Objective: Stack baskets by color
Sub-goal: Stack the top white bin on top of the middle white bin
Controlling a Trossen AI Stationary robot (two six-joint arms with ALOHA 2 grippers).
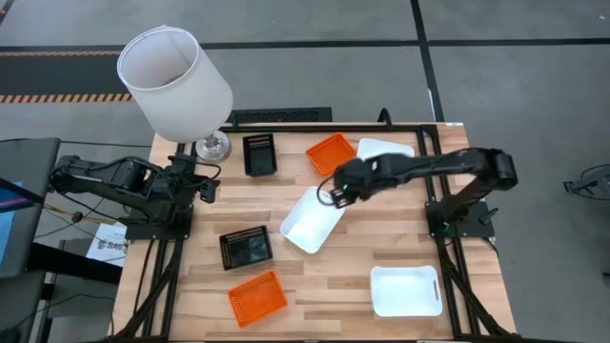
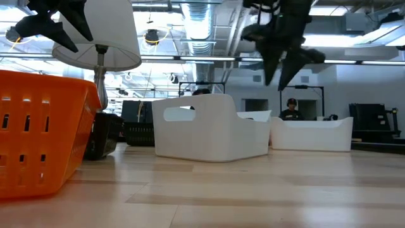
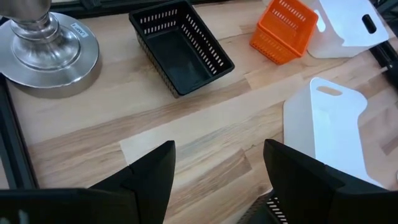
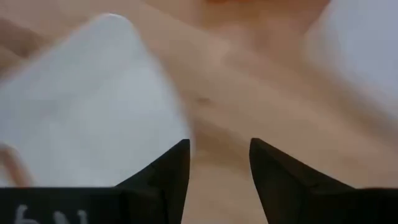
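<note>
On the wooden table lie several baskets. A black basket (image 1: 259, 154), an orange one (image 1: 331, 152) and a white one (image 1: 384, 150) sit near the far edge. Another white basket (image 1: 313, 219) lies slantwise in the middle. A black basket (image 1: 246, 248), an orange one (image 1: 257, 295) and a white one (image 1: 406, 291) lie nearer. My right gripper (image 1: 329, 193) hangs open above the middle white basket's far end (image 4: 93, 93), raised well off the table (image 2: 281, 69), with nothing between its fingers. My left gripper (image 1: 205, 186) waits open at the left, above bare wood (image 3: 217, 168).
A lamp with a big white shade (image 1: 174, 81) and a metal foot (image 3: 43, 43) stands at the far left corner, beside the far black basket (image 3: 180, 50). Bare wood lies between the middle white basket and the near white one.
</note>
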